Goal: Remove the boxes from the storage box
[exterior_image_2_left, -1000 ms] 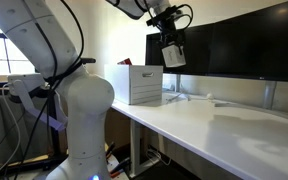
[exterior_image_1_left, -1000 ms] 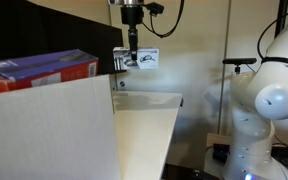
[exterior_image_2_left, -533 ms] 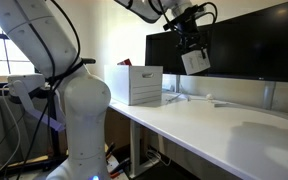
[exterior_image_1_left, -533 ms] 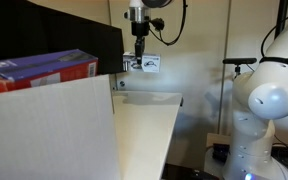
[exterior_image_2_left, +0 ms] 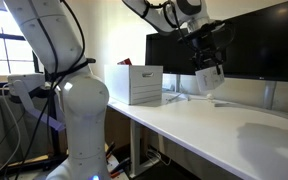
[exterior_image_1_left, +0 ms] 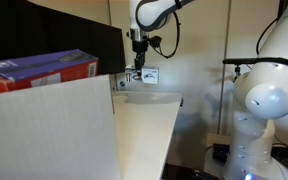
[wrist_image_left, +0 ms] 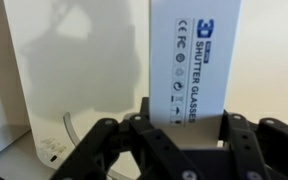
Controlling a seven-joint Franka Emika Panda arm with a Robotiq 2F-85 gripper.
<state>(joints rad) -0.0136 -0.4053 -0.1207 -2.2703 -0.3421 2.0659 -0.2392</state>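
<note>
Above the white tabletop in an exterior view, the black two-finger gripper holds a small white rectangular carton with black printed marks in mid-air, well apart from the large off-white flat-walled storage box. A red carton with a purple-blue face shows above that wall. In an exterior view, the white carton hangs tilted beyond the storage box. Wrist view: the jaws pinch the white carton at its lower end; its print reads "SHUTTER GLASSES".
</note>
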